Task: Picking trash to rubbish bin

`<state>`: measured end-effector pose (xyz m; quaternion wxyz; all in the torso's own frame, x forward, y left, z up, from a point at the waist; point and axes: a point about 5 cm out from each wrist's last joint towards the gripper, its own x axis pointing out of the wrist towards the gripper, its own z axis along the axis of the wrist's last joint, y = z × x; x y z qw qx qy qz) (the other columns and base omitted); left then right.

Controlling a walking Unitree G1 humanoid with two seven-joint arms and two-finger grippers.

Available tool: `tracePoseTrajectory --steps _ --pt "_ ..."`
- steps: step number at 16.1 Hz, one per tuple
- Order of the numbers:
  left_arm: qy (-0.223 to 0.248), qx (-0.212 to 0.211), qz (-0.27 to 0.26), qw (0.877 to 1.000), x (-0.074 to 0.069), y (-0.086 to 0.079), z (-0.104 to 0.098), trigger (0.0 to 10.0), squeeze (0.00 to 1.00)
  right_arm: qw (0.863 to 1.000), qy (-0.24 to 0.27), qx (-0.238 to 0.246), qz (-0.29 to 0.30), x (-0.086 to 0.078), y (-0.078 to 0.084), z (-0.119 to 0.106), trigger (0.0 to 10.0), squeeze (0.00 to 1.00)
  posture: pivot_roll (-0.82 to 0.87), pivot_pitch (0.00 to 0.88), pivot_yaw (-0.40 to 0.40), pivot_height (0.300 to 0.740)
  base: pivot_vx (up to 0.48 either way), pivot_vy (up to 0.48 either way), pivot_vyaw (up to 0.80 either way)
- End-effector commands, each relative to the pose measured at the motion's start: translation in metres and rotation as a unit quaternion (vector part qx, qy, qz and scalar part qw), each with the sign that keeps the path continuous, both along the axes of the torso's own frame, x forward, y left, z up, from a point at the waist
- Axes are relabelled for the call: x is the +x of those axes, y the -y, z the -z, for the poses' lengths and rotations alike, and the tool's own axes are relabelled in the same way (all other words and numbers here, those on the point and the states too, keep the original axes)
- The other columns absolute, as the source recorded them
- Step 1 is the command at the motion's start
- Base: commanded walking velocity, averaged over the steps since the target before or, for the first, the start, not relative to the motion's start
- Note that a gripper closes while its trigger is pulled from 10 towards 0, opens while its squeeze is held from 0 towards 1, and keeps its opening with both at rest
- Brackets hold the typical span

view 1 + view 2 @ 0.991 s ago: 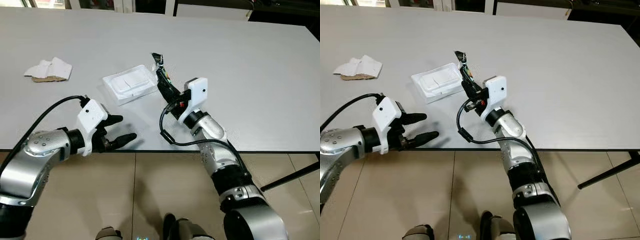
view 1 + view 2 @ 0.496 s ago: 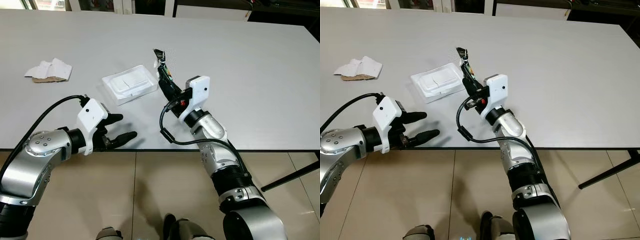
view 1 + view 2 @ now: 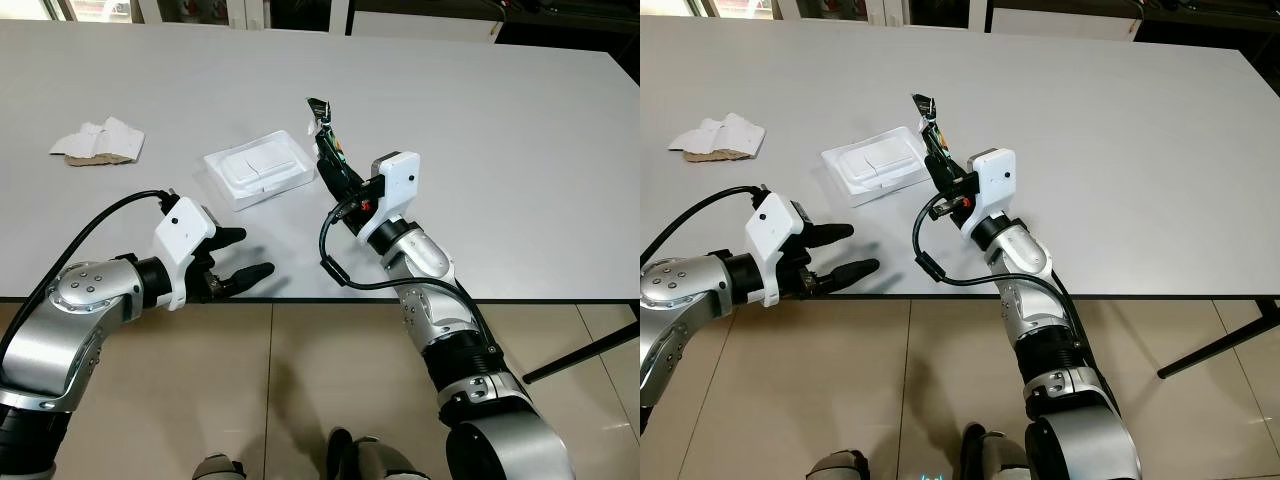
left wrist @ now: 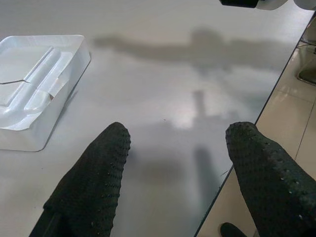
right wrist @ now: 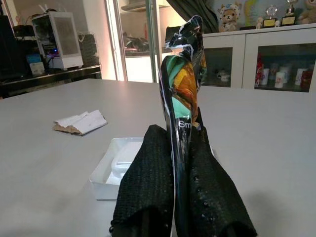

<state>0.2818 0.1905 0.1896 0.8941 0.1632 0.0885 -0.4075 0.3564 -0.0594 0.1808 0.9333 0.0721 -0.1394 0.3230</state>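
Right fingers (image 5: 148, 187) pinch wrapper (image 5: 181, 94), tray (image 3: 258, 171) just beyond; left fingers (image 4: 94, 182) spread over table (image 3: 520, 150) edge, paper scrap (image 3: 97, 141) far off

Light: even daylight is brightening the pale grey matte worktop (image 3: 520, 120).
Glare: a soft sheen is showing on its surface in the left wrist view.
Shadows: soft arm shadows are falling across it there.
Focus: head views are staying sharp; the right wrist view's background is glowing, slightly overexposed.
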Motion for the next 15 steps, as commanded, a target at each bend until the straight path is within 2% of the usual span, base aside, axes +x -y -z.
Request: tracePoseTrajectory --steps 1,2,3,4,7,9,13,14,15 --pt "0.007 0.001 0.000 1.000 0.001 0.001 -0.003 10.0 0.00 1.000 -0.008 0.009 0.007 -0.001 0.003 0.003 10.0 0.00 0.03 0.144 -0.052 0.740 0.000 0.000 0.00" --pt "0.007 0.001 0.000 1.000 0.001 0.001 -0.003 10.0 0.00 1.000 -0.008 0.009 0.007 -0.001 0.003 0.003 10.0 0.00 0.03 0.144 -0.052 0.740 0.000 0.000 0.00" --pt "0.088 -0.053 -0.108 0.989 0.025 0.005 -0.010 10.0 0.00 0.996 -0.008 0.028 0.086 0.004 0.022 -0.003 10.0 0.00 0.02 0.092 -0.054 0.740 0.000 0.000 0.00" --pt "0.163 -0.137 -0.246 0.946 0.050 0.017 -0.018 10.0 0.00 0.980 -0.005 0.049 0.191 0.011 0.047 -0.009 10.0 0.00 0.02 0.104 -0.053 0.740 0.000 0.000 0.00" --pt "0.164 -0.137 -0.234 0.948 0.049 0.016 -0.021 10.0 0.00 0.982 -0.011 0.046 0.184 0.010 0.044 -0.006 10.0 0.00 0.02 0.114 -0.054 0.740 0.000 0.000 0.00" --pt "0.175 -0.138 -0.254 0.941 0.050 0.011 -0.022 10.0 0.00 0.982 -0.014 0.043 0.184 0.010 0.044 -0.004 10.0 0.00 0.02 0.121 -0.057 0.740 0.000 0.000 0.00" --pt "0.219 -0.135 -0.321 0.911 0.058 0.004 -0.020 10.0 0.00 0.976 -0.019 0.038 0.216 0.013 0.050 -0.005 10.0 0.00 0.02 0.131 -0.065 0.740 0.000 0.000 0.00" --pt "0.240 -0.156 -0.354 0.890 0.061 0.001 -0.025 10.0 0.00 0.970 -0.022 0.037 0.240 0.014 0.057 -0.004 10.0 0.00 0.01 0.133 -0.065 0.740 0.000 0.000 0.00" --pt "0.248 -0.161 -0.361 0.885 0.061 0.001 -0.026 10.0 0.00 0.967 -0.021 0.035 0.250 0.014 0.061 -0.004 10.0 0.00 0.01 0.131 -0.066 0.740 0.000 0.000 0.00"
